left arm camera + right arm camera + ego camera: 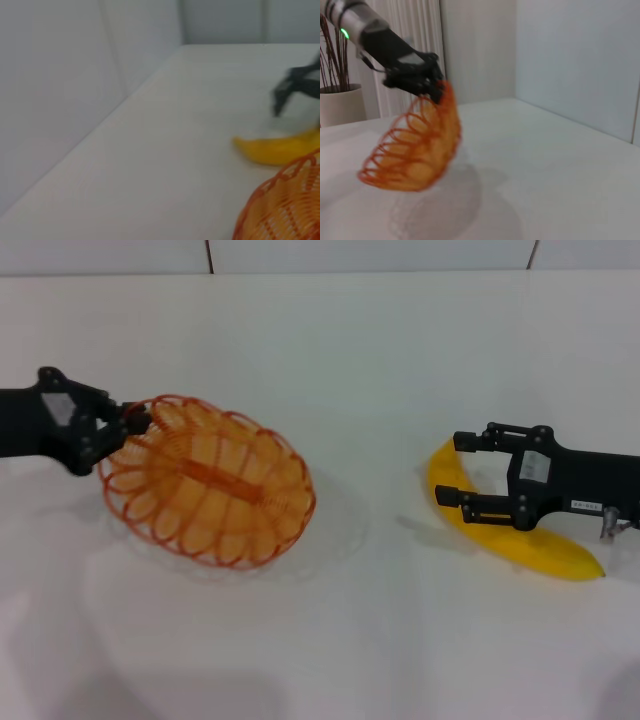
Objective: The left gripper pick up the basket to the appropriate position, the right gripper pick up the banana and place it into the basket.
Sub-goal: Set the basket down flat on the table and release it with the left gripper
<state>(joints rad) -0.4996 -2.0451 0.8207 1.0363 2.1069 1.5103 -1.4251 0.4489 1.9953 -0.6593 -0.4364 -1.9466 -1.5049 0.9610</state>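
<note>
Nearest the head camera, bare white table (320, 660); both task items sit farther back. I see the left gripper (130, 422) clamped on the rim of the basket (210, 480), jaws closed on the wire. From the right wrist view the basket (415, 150) hangs tilted, high end at the claw, low end close over the table; I cannot tell if it touches.

Right gripper (462, 472) has its jaws spread, both fingers above the banana (520, 535), which lies flat on the table, well apart from the basket.

Judgement: step 1 (basket carry) is in hand; step 2 (banana grasp) is staged, not closed. Next move calls for levelling and setting the basket down, then closing on the banana.

Writing: white label on the right gripper, text too small to read. Square sticker on the left gripper, blank as far as I can tell.
</note>
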